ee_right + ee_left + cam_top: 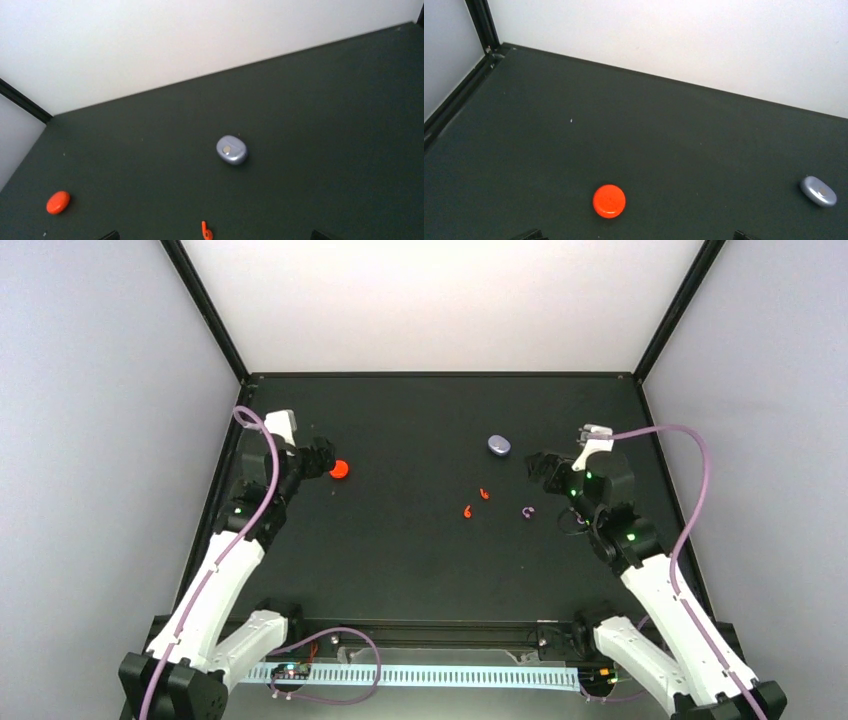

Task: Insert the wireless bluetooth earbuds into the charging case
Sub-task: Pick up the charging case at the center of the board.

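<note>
**Q:** Entry one, the fingers. State?

**A:** My left fingers (531, 235) are spread wide with nothing between them, hovering just beside the orange case (340, 469). My right fingers (111, 235) are spread as wide and empty, near the grey-purple case (499, 445). I judge both stand open because nothing has been picked yet.

**Q:** Entry two, the cases?

**A:** Two, lying flat on the counter (400, 560) and well apart, each by the arm on its own side. That would let either arm steady its own one. Both look shut from here, so I judge neither is ready to take anything.

**Q:** Entry three, the task's pieces?

**A:** Three counted, loose on the counter in front of the grey-purple case and nearer my right side. The two red-orange earbuds (467, 511) lie close together. The one purple earbud (527, 511) lies just right of them. I cannot find a second purple one.

**Q:** Handling note?

**A:** They are tiny and hooked, and I expect they would skid under a careless pinch.
</note>
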`<state>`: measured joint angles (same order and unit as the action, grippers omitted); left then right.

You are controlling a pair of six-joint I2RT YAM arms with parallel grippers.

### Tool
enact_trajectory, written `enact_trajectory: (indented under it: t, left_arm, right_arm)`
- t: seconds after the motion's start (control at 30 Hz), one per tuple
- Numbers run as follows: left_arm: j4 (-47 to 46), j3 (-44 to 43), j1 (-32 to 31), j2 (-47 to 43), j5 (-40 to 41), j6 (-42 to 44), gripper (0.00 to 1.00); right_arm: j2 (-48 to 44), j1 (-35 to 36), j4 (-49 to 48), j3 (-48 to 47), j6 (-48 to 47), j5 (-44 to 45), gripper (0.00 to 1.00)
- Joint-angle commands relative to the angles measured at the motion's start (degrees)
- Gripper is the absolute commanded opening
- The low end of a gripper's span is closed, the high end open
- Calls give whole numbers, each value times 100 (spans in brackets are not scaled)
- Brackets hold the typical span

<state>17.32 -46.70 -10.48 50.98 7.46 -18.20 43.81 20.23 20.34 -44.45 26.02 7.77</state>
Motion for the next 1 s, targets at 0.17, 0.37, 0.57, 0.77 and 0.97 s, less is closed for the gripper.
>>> enact_trajectory:
  t: [0.17,0.37,0.57,0.77,0.97]
  left_arm:
    - [359,-280,-47,506,-1059,-670,99]
    - [198,-179,-266,324,-1308,-682,99]
    - [104,-77,-375,211,-1210,-693,99]
    - [27,-50,-385,236,-1280,-726,99]
    - [14,-62,-385,273,-1332,-733,99]
  right_arm:
    - [1641,-4,-414,-196,629,-21,99]
    - [3913,-10,-766,-1312,1019,302,99]
    - [5460,-211,-805,-2272,1146,370,99]
    - [6625,-413,-344,-3461,854,329,99]
    - [7347,-417,106,-4378,685,299,98]
